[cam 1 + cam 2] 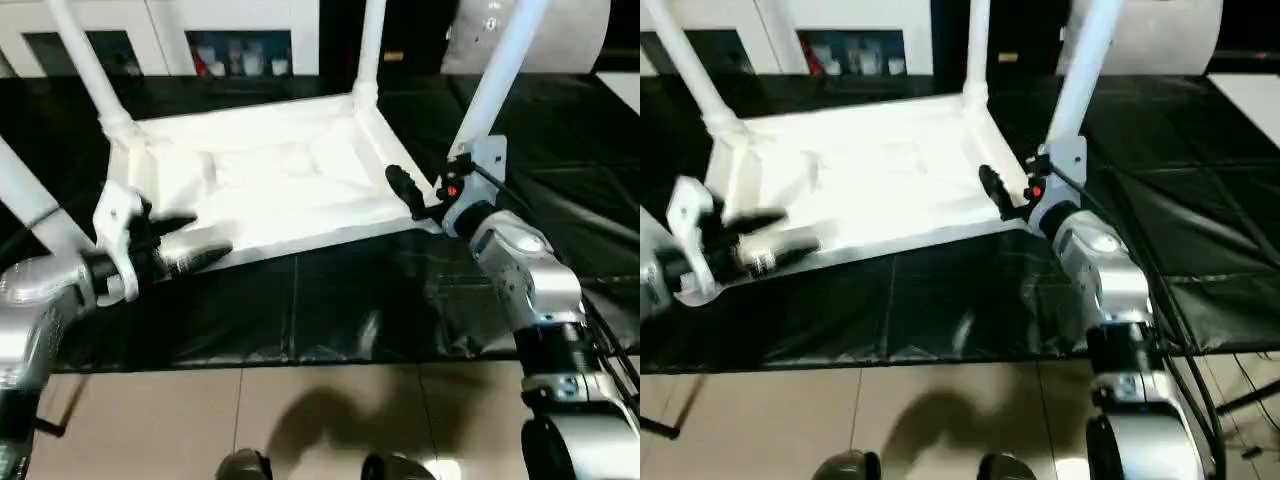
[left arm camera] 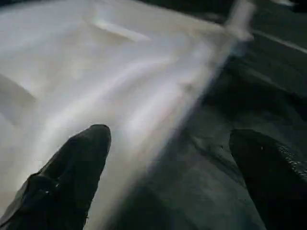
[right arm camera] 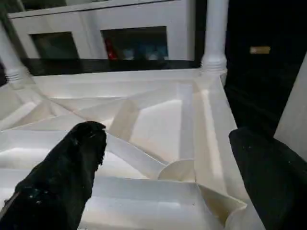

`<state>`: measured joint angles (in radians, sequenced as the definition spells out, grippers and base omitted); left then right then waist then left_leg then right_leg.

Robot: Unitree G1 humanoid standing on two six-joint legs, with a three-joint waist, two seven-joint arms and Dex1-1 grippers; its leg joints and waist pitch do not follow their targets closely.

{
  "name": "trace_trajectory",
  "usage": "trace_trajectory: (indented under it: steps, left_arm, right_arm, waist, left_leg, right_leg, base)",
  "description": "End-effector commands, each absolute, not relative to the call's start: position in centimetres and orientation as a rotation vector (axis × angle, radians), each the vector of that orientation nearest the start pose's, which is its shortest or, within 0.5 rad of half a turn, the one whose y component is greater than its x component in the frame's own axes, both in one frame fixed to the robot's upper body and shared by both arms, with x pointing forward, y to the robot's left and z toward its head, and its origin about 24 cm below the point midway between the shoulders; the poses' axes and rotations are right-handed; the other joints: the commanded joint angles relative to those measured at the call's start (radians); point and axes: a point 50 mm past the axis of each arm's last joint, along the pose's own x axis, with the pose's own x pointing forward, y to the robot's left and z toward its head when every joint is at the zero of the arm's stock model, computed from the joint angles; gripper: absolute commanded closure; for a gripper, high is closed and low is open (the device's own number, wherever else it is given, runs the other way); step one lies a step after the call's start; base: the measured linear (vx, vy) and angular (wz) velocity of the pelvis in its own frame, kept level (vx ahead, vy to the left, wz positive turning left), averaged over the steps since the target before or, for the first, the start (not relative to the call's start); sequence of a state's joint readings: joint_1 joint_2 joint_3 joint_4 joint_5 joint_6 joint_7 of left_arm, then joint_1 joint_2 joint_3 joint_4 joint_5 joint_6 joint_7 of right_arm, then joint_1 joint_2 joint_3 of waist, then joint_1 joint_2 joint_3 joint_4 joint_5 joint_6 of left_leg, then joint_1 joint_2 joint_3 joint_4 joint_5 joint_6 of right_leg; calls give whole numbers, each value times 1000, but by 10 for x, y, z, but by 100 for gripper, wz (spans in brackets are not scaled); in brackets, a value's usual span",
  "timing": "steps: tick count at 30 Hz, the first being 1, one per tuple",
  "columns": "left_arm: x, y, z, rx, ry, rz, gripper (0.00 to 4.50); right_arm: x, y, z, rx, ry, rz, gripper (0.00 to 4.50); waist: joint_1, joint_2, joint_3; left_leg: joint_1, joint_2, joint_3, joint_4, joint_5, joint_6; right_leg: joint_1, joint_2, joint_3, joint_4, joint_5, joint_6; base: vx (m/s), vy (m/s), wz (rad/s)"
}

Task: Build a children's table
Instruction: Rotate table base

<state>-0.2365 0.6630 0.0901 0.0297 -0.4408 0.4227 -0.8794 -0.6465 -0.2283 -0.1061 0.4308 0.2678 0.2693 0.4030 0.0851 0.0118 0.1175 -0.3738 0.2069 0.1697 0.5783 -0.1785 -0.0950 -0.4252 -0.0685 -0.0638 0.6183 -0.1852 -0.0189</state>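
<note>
White plastic tabletop (image 1: 270,180) lies upside down on black-covered work table (image 1: 330,310), ribbed underside up, four white legs (image 1: 497,75) standing in corner sockets. Left gripper (image 1: 185,240) at tabletop's near-left edge, jaws wide, holding nothing. Right gripper (image 1: 412,195) at near-right corner just beside leg there, jaws wide, empty. White cabinets (image 3: 120,28) beyond far edge.

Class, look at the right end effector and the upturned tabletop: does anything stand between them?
Nothing visible does. The right end effector, fingers open, sits at the near right corner of the white tabletop, with only open space between the fingers and the ribbed underside.
</note>
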Motion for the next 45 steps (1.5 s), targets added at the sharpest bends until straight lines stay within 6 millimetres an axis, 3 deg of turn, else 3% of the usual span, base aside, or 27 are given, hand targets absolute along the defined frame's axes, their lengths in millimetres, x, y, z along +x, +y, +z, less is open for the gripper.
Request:
trace_trajectory:
  steps: [1,3,4,6,9,12,14,15,23,28,33,34,35,36,39,41,45]
  left_arm:
    - [271,228,122,122,227,-781,5]
    - [266,222,125,123,224,-785,5]
    - [257,202,132,138,217,-806,5]
    - [246,183,140,157,209,-838,5]
    - [242,175,144,161,210,-847,5]
    - [237,172,145,158,229,-866,5]
    - [231,173,145,168,260,-887,5]
    - [230,176,145,168,270,-859,5]
    - [235,196,139,233,373,-715,5]
    - [235,206,134,285,413,-665,5]
    - [258,219,137,355,294,-522,5]
    - [268,220,140,348,231,-480,5]
    - [271,221,140,351,212,-466,5]
    - [280,221,139,351,166,-432,5]
    - [288,222,136,363,142,-394,5]
    - [299,226,130,355,112,-292,5]
    - [302,223,129,262,71,-236,5]
  right_arm:
    - [370,-172,123,121,29,352,0]
    - [373,-174,122,127,32,324,0]
    - [377,-181,122,144,33,258,0]
    - [380,-190,122,181,24,181,0]
    - [383,-199,123,208,16,128,0]
    - [384,-206,126,210,6,99,0]
    - [386,-214,129,210,-5,71,0]
    - [388,-218,130,207,-10,59,0]
    - [389,-228,133,202,-29,20,0]
    - [388,-229,130,192,-29,21,0]
    - [388,-233,130,196,-31,-5,0]
    - [387,-234,129,195,-30,-19,0]
    - [387,-234,129,195,-29,-21,0]
    - [385,-232,127,189,-27,-23,0]
    - [383,-230,126,181,-25,-19,0]
    - [380,-226,123,176,-24,-6,0]
    - [374,-217,119,178,-17,43,0]
  waist:
    - [-5,17,-57]
    - [-3,14,-53]
    - [-5,11,-56]
    - [-3,10,-57]
    - [0,6,-50]
    - [-2,7,-49]
    - [-3,5,-50]
    - [-3,-1,-51]
    - [-4,4,-56]
    - [-2,1,-57]
    - [1,2,-56]
    - [3,6,-61]
    - [3,5,-59]
    - [5,5,-64]
    - [7,-1,-69]
    - [8,1,-68]
    - [8,1,-76]
  left_leg:
    - [11,15,4,-66,-136,29]
    - [11,13,5,-65,-128,35]
    - [9,17,4,-64,-111,32]
    - [6,18,6,-60,-78,41]
    - [1,8,10,-57,-71,55]
    - [0,6,10,-57,-85,44]
    - [-1,6,9,-56,-88,39]
    - [0,4,11,-55,-82,40]
    - [-2,3,11,-49,-45,60]
    - [-2,3,10,-49,-70,60]
    - [0,3,11,-49,-80,58]
    - [1,4,9,-48,-74,52]
    - [-1,4,9,-49,-77,53]
    - [1,4,8,-47,-79,48]
    - [-4,4,7,-44,-63,46]
    - [-4,3,8,-43,-56,55]
    - [-5,5,7,-41,-44,58]
  right_leg:
    - [52,-50,49,-58,-64,-250]
    - [52,-46,48,-59,-51,-254]
    - [56,-49,49,-52,-17,-264]
    - [57,-49,49,-48,26,-275]
    - [56,-43,48,-50,10,-261]
    - [57,-43,47,-55,-43,-238]
    - [57,-43,47,-55,-55,-234]
    - [56,-41,47,-56,-50,-230]
    - [58,-39,45,-50,-5,-239]
    - [58,-41,46,-53,-41,-237]
    - [55,-40,46,-59,-73,-226]
    - [57,-42,46,-54,-59,-230]
    - [56,-41,45,-58,-63,-229]
    - [58,-42,46,-54,-57,-229]
    - [62,-44,46,-48,-24,-227]
    - [60,-42,47,-50,-17,-223]
    - [65,-46,47,-44,13,-233]
  base:
    - [0,0,0]
    - [0,0,0]
    - [0,0,0]
    - [0,0,0]
    - [0,0,0]
    - [0,0,0]
    - [0,0,0]
    - [0,0,0]
    - [0,0,0]
    - [0,0,0]
    - [0,0,0]
    - [0,0,0]
    - [0,0,0]
    - [0,0,0]
    - [0,0,0]
    - [0,0,0]
    - [0,0,0]
